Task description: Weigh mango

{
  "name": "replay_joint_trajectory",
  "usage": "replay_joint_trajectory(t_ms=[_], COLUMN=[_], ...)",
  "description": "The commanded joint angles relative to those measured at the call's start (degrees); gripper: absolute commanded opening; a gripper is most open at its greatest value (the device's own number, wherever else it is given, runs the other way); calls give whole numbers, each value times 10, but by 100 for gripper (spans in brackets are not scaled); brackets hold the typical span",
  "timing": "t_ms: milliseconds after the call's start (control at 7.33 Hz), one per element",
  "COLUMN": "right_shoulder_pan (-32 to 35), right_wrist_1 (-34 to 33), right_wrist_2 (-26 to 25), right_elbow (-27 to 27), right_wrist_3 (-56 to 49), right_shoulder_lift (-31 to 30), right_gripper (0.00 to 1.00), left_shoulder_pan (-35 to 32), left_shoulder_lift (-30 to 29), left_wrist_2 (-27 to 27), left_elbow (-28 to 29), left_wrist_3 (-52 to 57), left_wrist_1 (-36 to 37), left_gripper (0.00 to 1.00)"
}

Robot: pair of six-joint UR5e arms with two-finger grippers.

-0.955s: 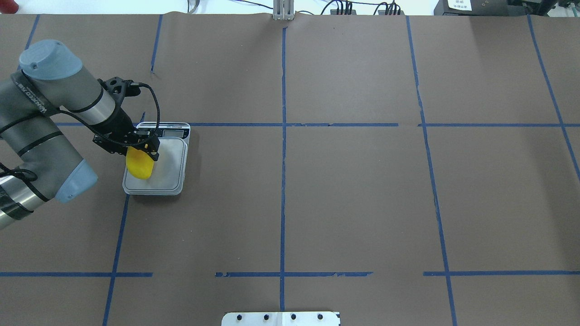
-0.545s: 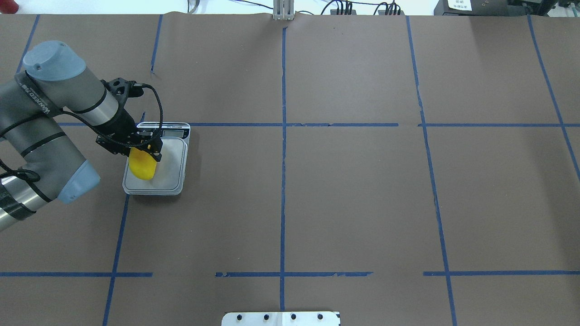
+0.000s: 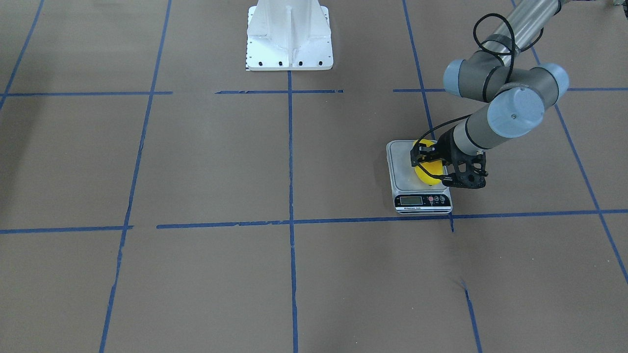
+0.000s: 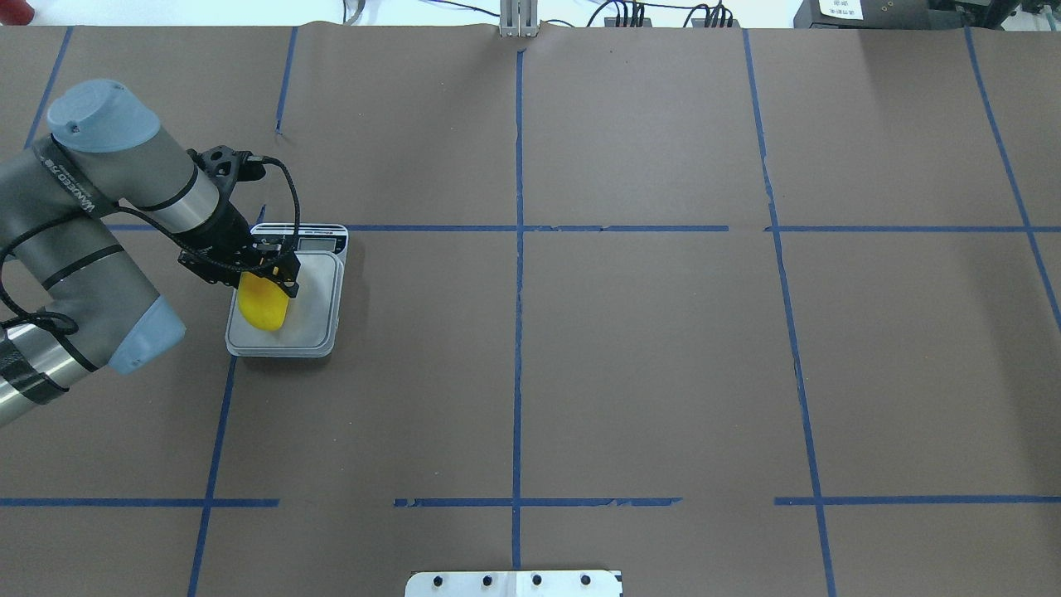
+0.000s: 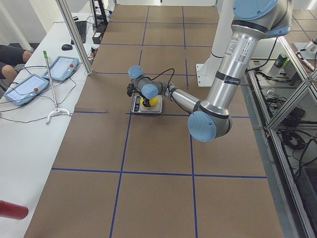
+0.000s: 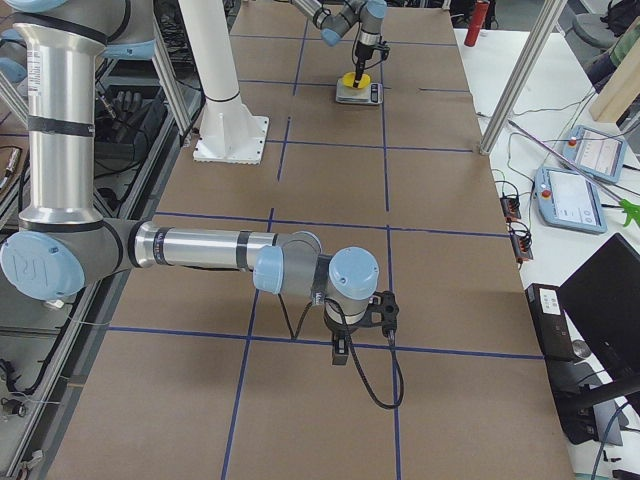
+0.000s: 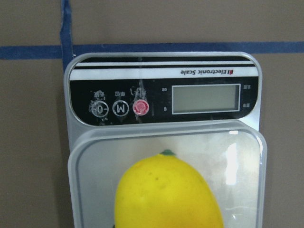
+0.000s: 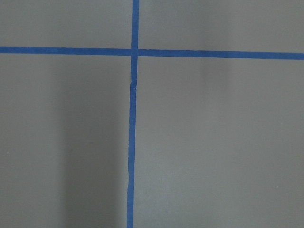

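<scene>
Clamped with the left gripper on the mango, around its middle. Hangs or rests, cannot tell which, over the left half of the scale. Runs lengthwise, stem toward the display, blunt end toward the robot. Nothing in the open right gripper, well apart.

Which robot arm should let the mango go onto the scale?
Left. The left end effector grips the mango right over the scale, while the right arm hangs far away above bare table.
</scene>
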Motion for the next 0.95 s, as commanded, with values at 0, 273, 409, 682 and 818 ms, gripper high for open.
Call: replay_joint_trajectory(t_ms=[0, 273, 409, 682, 818], right_shoulder_pan=[0, 0, 0, 0, 0], right_wrist_1=[0, 0, 0, 0, 0], right_wrist_2=[0, 0, 0, 0, 0], right_elbow=[0, 0, 0, 0, 0], right_wrist_3=[0, 0, 0, 0, 0], right_shoulder_lift=[0, 0, 1, 0, 0], right_gripper=[100, 100, 100, 100, 100], left_shoulder_pan=[0, -6, -31, -91, -138], left_shoulder_lift=[1, 4, 15, 75, 110], left_wrist_2=[0, 0, -1, -2, -2], left_elbow=[-2, -27, -50, -69, -64], left_wrist_3=[-4, -5, -1, 59, 158], left_wrist_1=[-5, 1, 9, 9, 12], left_gripper=[100, 100, 100, 100, 100])
